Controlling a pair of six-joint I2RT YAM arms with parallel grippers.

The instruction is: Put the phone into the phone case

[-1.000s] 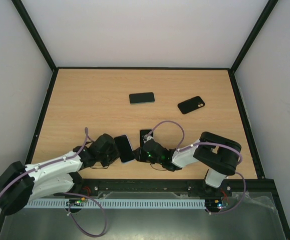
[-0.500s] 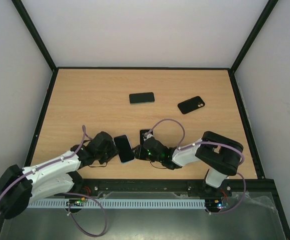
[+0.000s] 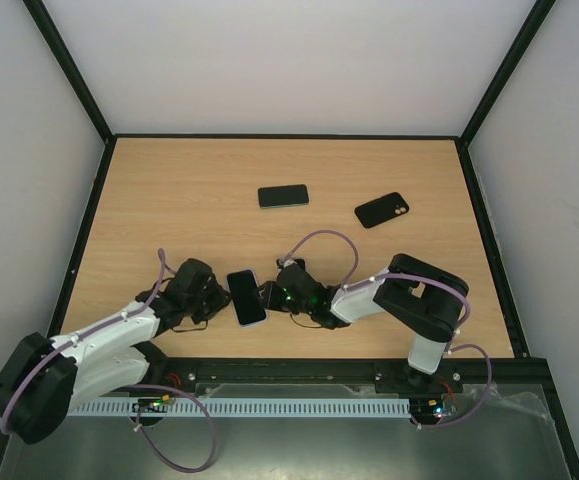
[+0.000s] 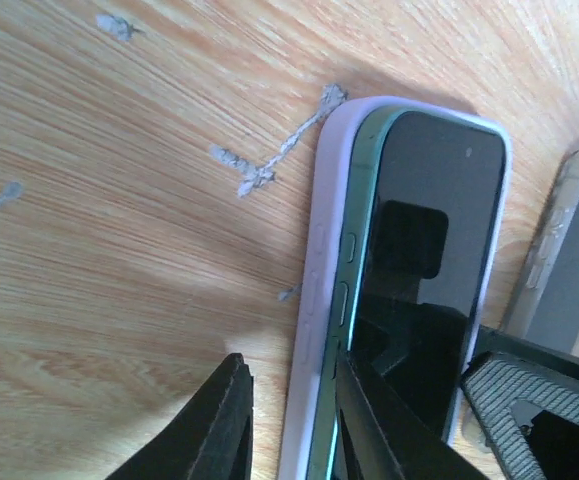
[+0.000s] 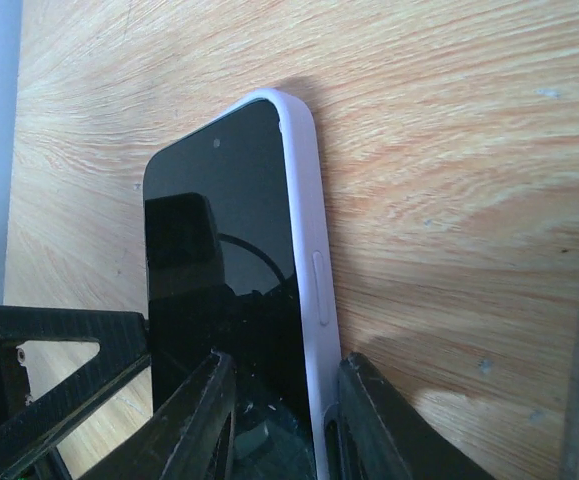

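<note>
The phone (image 3: 246,297) lies screen-up on the worktop (image 4: 119,200), lower centre of the overhead view, in the lilac phone case (image 4: 307,300). Its green side rail shows above the case lip on the edge nearest my left hand (image 4: 289,362), so I judge seating incomplete. That hand and my right hand (image 5: 287,365) both stand part open, each astride one long edge (neither pinches). To finish: press straight down along the raised edge, corner first, while the other hand blocks sliding.
</note>
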